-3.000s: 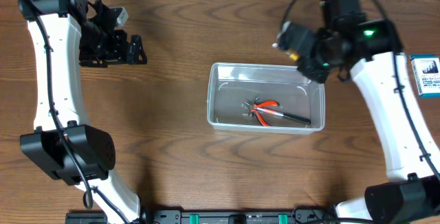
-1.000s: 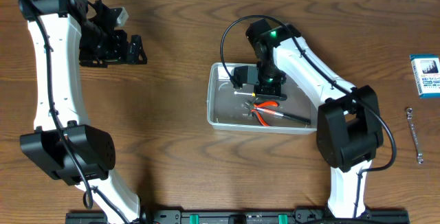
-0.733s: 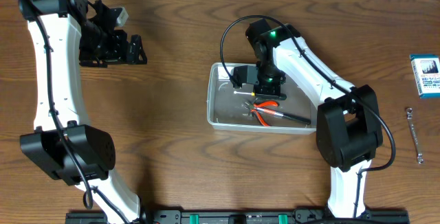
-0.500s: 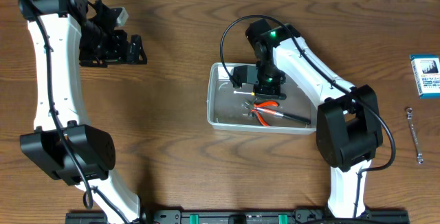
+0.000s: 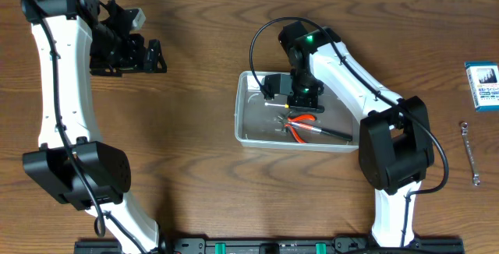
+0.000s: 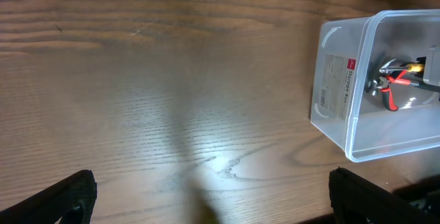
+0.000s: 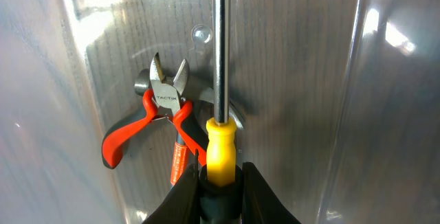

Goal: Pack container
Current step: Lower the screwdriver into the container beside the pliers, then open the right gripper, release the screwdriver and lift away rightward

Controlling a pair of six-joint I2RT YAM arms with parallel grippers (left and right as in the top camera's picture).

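We list: one container (image 5: 238,114), surrounding the right gripper (image 7: 220,183); one yellow-handled screwdriver (image 7: 221,145), clamped in that gripper's narrow jaws; one orange-handled cutter (image 7: 163,104), just beside the shaft. Left gripper (image 6: 213,207): spread wide, empty, well apart from the container.

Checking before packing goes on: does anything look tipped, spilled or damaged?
Nothing stands out. The container sits upright and undamaged, the pliers lie flat inside, and the right gripper holds a screwdriver inside too. A wrench lies outside on the table.
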